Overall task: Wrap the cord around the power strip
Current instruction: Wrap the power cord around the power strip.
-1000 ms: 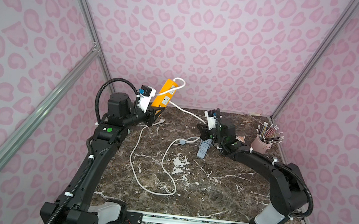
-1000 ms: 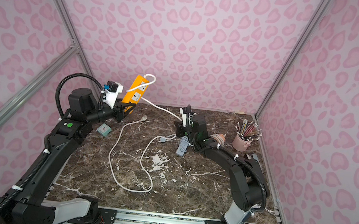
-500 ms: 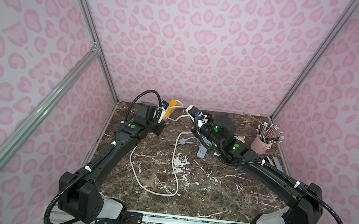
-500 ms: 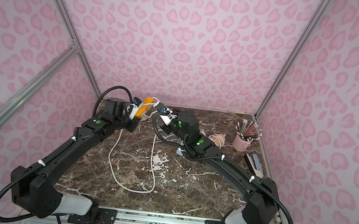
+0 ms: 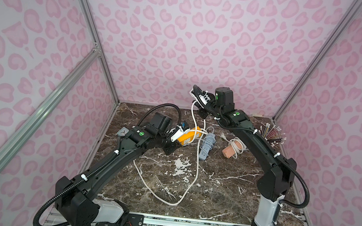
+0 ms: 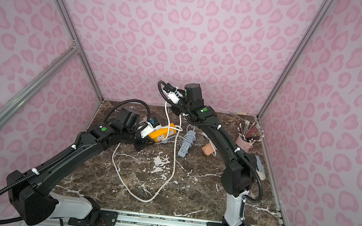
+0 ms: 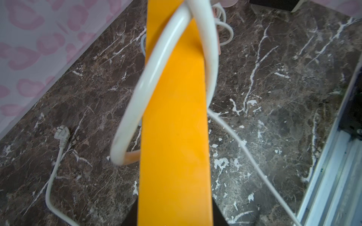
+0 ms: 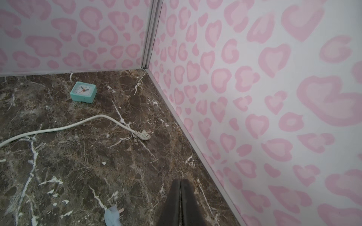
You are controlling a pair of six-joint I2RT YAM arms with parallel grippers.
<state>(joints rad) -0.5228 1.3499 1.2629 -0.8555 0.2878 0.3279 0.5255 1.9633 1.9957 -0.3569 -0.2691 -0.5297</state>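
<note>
Left gripper is clamping one end of orange power strip, jaws closed tight on it, holding it tilted above back half of tabletop. White cord is passing around power strip in one loose turn. Right gripper is hanging high near back wall, fingers pressed together; cord is rising up to it in both top views, but whether it is pinching cord, cannot tell. Rest of cord is lying in long loop on tabletop, plug resting near small clock.
</note>
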